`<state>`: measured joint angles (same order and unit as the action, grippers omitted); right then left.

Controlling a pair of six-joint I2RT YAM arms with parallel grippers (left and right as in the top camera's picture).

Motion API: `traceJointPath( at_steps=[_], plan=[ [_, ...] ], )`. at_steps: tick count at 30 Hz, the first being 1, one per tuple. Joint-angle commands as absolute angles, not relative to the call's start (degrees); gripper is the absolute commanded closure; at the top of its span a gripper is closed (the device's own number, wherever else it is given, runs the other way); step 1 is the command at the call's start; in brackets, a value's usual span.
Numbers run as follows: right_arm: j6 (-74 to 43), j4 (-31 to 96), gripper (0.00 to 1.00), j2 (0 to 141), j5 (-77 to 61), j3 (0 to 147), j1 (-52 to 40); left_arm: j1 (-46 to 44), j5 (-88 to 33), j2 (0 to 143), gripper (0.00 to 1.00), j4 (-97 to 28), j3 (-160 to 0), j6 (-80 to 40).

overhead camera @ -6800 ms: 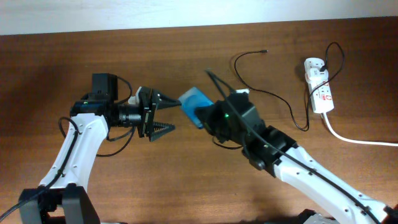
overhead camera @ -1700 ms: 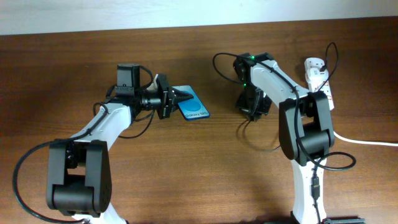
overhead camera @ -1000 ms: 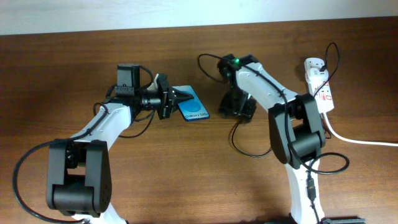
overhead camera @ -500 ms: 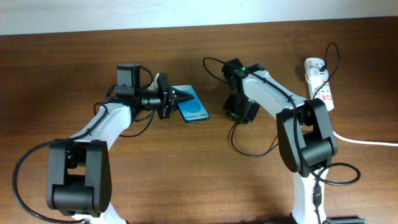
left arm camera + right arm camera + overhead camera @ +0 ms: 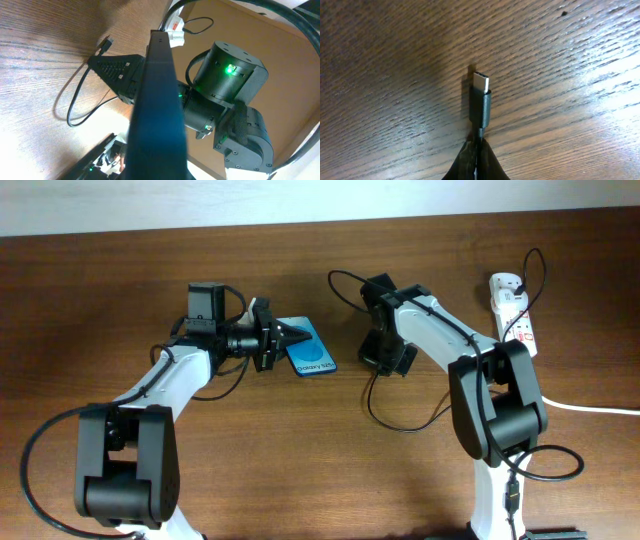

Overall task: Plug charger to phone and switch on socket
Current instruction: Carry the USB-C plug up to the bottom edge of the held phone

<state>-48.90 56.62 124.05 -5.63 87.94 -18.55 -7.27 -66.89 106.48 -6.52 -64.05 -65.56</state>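
L gripper (image 5: 292, 338) clamped on edge of blue phone (image 5: 314, 355); R gripper (image 5: 384, 362), nearby, pinches charger (image 5: 481, 107) cord behind plug, so risk: plug may swivel, miss port, or push phone loose.

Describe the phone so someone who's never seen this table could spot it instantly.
On the brown wooden table, look at the middle, between the two arms. The phone is a slim rectangle in the jaws of the left arm. It is the only bright blue thing, unlike the thin black cable and white power strip to its right.
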Motion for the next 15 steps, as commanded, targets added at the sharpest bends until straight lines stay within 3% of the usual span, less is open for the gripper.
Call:
traceJointPath(
  at_steps=[1, 10, 15],
  plan=[
    [-40.3, 57.4, 0.96, 131.0, -11.1, 82.6, -17.6, -7.0, -69.6, 106.6, 1.00, -6.2, -64.4, -64.6],
    [-23.5, 61.8, 0.96, 108.1, -18.4, 82.6, -13.2, -5.6, -71.2, 106.6, 1.00, 5.8, -64.4, -63.3],
    [-8.0, 67.6, 0.96, 93.7, -34.7, 82.6, -13.1, -4.2, -77.0, 106.6, 1.00, 19.1, -64.4, -63.6]
  ],
)
